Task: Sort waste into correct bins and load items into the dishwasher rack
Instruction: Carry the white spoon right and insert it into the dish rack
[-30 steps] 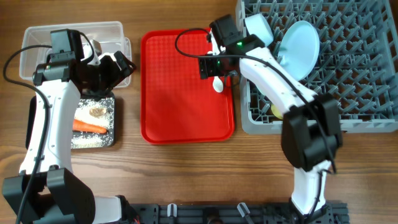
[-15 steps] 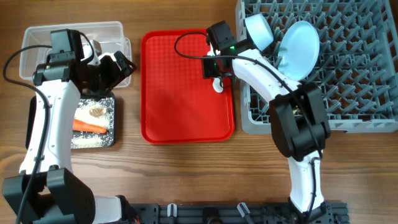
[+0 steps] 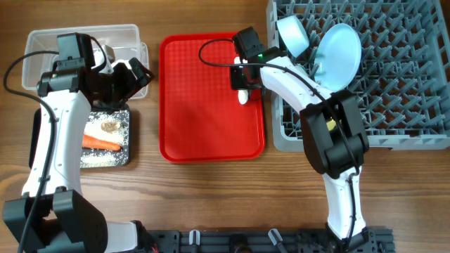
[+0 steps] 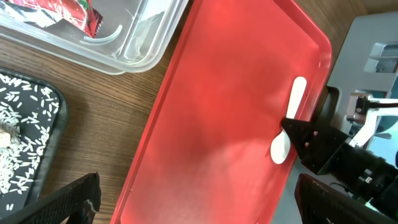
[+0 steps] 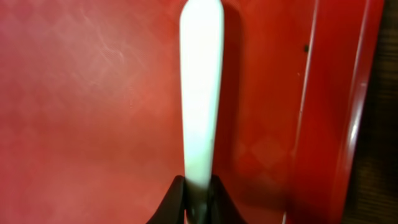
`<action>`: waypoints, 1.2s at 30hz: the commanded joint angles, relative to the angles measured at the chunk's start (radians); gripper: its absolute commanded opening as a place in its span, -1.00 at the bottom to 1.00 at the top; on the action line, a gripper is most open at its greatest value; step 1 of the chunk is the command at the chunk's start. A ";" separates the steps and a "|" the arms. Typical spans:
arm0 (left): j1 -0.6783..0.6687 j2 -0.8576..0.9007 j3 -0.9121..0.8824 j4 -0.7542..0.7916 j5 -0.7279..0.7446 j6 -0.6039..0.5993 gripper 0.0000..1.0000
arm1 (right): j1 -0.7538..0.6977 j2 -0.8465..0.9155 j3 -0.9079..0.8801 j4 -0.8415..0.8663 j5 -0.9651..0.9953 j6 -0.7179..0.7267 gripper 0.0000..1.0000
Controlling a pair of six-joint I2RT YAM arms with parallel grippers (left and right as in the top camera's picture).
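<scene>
Overhead, a red tray [image 3: 204,119] is seen between two bins on the left and a grey rack [image 3: 401,105] on the right. A clear tub [image 3: 42,42] holding a red-and-white wrapper [image 4: 68,9] is set behind a black tray [image 3: 131,156], over which a carrot [image 3: 102,143] and rice [image 3: 105,159] are spread. A plate [image 3: 339,49] and a bowl [image 3: 294,34] are stood in the rack's far left corner. The left gripper [image 3: 135,74] is held spread wide by the bins, gripping nothing. The spoon [image 5: 200,87] is found by the red tray's right rim, pinched between the clenched fingers of the right gripper [image 5: 199,193], its handle reaching away from them.
</scene>
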 commanded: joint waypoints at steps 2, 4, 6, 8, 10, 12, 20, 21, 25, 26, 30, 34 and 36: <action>0.004 -0.013 0.006 0.002 0.001 0.002 1.00 | -0.002 0.056 -0.013 -0.011 0.014 0.008 -0.91; 0.004 -0.013 0.006 0.002 0.001 0.002 1.00 | -0.002 0.056 -0.013 -0.011 0.003 0.007 -0.91; 0.004 -0.013 0.006 0.002 0.001 0.002 1.00 | -0.003 0.054 -0.012 -0.015 -0.013 -0.001 -0.92; 0.004 -0.013 0.006 0.002 0.001 0.002 1.00 | -0.003 0.045 -0.010 -0.023 -0.035 -0.026 -0.91; 0.004 -0.013 0.006 0.002 0.001 0.002 1.00 | -0.003 0.026 -0.008 -0.033 -0.039 -0.032 -0.92; 0.004 -0.013 0.006 0.002 0.001 0.002 1.00 | -0.003 -0.019 -0.008 -0.042 -0.042 -0.056 -0.91; 0.004 -0.013 0.006 0.002 0.001 0.002 1.00 | -0.011 -0.309 -0.008 -0.143 -0.062 -0.085 -0.92; 0.004 -0.013 0.006 0.002 0.001 0.002 1.00 | -0.012 -0.360 -0.008 -0.153 -0.061 -0.103 -0.92; 0.004 -0.013 0.006 0.002 0.001 0.002 1.00 | -0.020 -0.531 -0.008 -0.196 -0.037 -0.131 -0.92; 0.004 -0.013 0.006 0.002 0.001 0.002 1.00 | -0.027 -0.566 -0.008 -0.212 -0.021 -0.130 -0.92; 0.004 -0.013 0.006 0.002 0.001 0.002 1.00 | -0.102 -0.689 -0.008 -0.290 0.024 -0.127 -0.92; 0.004 -0.013 0.006 0.002 0.001 0.002 1.00 | -0.243 -0.751 -0.008 -0.383 0.030 -0.127 -0.92; 0.004 -0.013 0.006 0.002 0.001 0.002 1.00 | -0.315 -0.754 -0.008 -0.415 0.029 -0.129 -0.92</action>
